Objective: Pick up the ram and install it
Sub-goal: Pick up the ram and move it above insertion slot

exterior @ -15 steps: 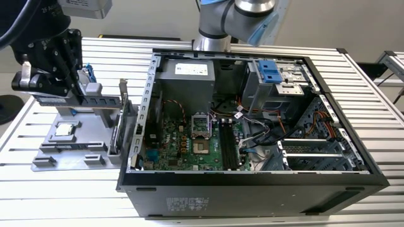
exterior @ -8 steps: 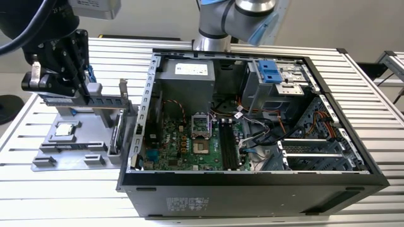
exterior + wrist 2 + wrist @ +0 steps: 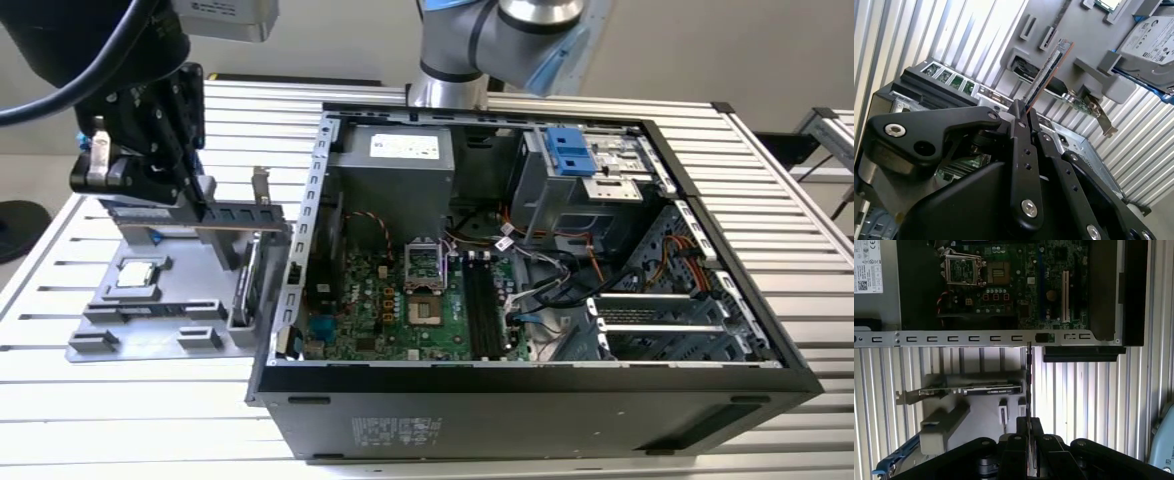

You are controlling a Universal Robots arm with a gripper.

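the end effector point(image 3: 200, 205) is clamped on the ram point(image 3: 240, 216), its black fingers point(image 3: 1021, 150) pressed against both faces of the stick

in the exterior view the ram hangs level in the air above the grey tray point(image 3: 187, 290), at the exterior view's left of the open computer case point(image 3: 534, 410), with one end near the case wall

that view gives the ram's flat side with a row of dark chips, while in both wrist views it shows edge-on as a thin strip running out from the fingertips

white labels sit on the power supply point(image 3: 404, 147), on the case's outer panel and, in the second wrist view, on the hard drive point(image 3: 1149, 40)

the first wrist view looks down past the ram onto the motherboard point(image 3: 1019, 280) and onto the expansion card point(image 3: 969, 389) lying in the tray

the fingers cover the middle of the ram, and its own label cannot be made out

tray and case rest on a slatted metal worktop point(image 3: 801, 450)
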